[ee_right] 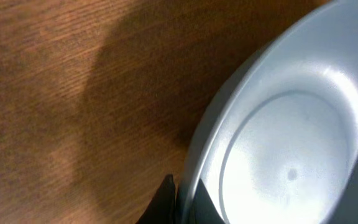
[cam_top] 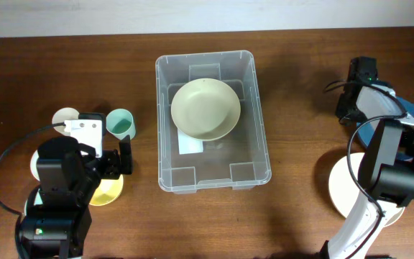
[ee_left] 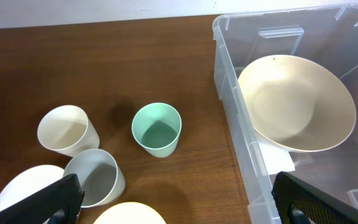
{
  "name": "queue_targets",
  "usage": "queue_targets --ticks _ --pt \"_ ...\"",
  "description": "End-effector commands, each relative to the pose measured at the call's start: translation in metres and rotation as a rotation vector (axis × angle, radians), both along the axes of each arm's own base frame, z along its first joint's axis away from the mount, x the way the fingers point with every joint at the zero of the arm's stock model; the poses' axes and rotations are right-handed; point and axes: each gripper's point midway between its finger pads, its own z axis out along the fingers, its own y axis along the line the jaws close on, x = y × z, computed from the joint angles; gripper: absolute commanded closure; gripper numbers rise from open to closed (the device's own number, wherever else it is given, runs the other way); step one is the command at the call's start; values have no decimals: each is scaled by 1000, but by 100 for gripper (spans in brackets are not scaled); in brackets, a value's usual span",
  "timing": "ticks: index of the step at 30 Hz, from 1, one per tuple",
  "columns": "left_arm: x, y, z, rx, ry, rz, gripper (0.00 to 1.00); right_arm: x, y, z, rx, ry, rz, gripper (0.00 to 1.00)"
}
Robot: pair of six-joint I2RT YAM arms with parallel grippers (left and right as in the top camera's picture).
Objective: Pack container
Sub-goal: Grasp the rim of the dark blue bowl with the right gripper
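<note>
Right wrist view shows the right gripper (ee_right: 182,202) pressed together on the rim of a pale blue round plate (ee_right: 291,137), with one finger outside the edge and one inside. The left gripper (ee_left: 176,199) hangs spread wide and holds nothing, above a mint-green plastic cup (ee_left: 157,129) at the left. The large clear plastic rectangular container (cam_top: 214,164) sits mid-scene on the brown wooden table (cam_top: 300,86), open side up. Its long axis runs near to far, and a cream round bowl (cam_top: 205,108) leans in its far half.
</note>
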Motion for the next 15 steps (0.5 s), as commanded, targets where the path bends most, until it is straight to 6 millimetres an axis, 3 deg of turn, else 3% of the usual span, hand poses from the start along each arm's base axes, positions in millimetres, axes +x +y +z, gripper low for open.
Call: queue_targets --ticks 1,4,8,11,15 --pt "1 -1 8 -15 -17 -1 1 22 -2 53 -41 -111 5 96" --pt "1 -1 7 -15 -16 -1 1 34 8 99 -49 -192 48 96" --pt "1 -1 7 -15 -16 -1 1 50 52 172 -17 -321 215 96" --pt "1 -1 7 -15 -16 -1 1 55 106 222 20 -408 410 96" --pt "1 -1 7 -15 -16 -1 1 43 205 268 77 -485 752 96"
